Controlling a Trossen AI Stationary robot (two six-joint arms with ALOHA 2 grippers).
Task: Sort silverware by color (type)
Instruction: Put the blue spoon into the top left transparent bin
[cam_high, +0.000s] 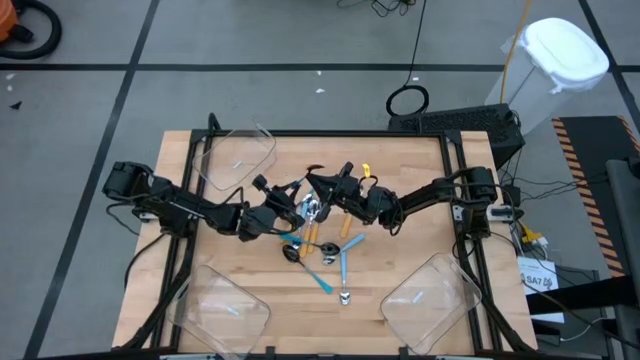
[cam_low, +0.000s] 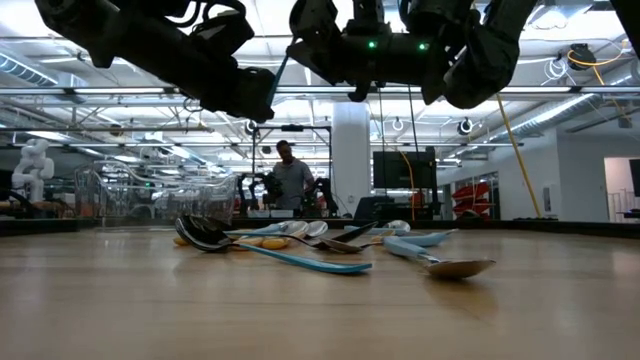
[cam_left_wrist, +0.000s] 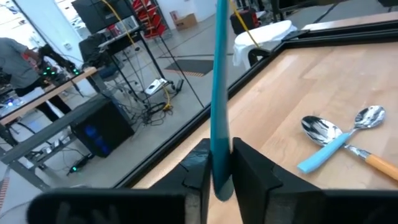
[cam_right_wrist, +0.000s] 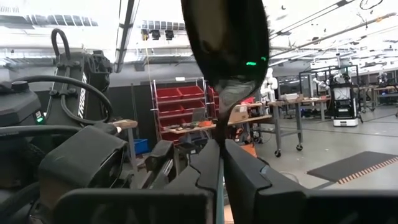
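Above the table's middle my two grippers meet on one spoon with a dark bowl (cam_right_wrist: 227, 43) and a light-blue handle (cam_left_wrist: 219, 93). My left gripper (cam_left_wrist: 219, 180) (cam_high: 288, 208) is shut on the handle. My right gripper (cam_right_wrist: 221, 163) (cam_high: 322, 188) is shut just below the bowl. In the low view the blue handle (cam_low: 283, 68) spans the gap between the two hands. Several more spoons (cam_high: 322, 250), with blue or orange handles, lie flat in a loose heap on the wood below and nearer. Two of them lie side by side (cam_left_wrist: 329, 140). My left gripper pinches the blue handle's end (cam_left_wrist: 219, 163) between its two fingers (cam_left_wrist: 199, 171). It comes about level from the table's left, and the fingers lie across the handle. The spoon is clear of the table. My right gripper pinches the spoon's narrow neck (cam_right_wrist: 219, 134), right under the dark bowl, between its two fingers (cam_right_wrist: 245, 165). It comes from the table's right, slanting a little upward. The bowl stands out beyond the fingertips, clear of the table.
Clear plastic bins stand at the far left (cam_high: 240, 155), near left (cam_high: 225, 310) and near right (cam_high: 430, 300) of the table. Bare wood lies between the heap and the near bins. A person (cam_low: 288, 175) stands in the room beyond the table's far edge.
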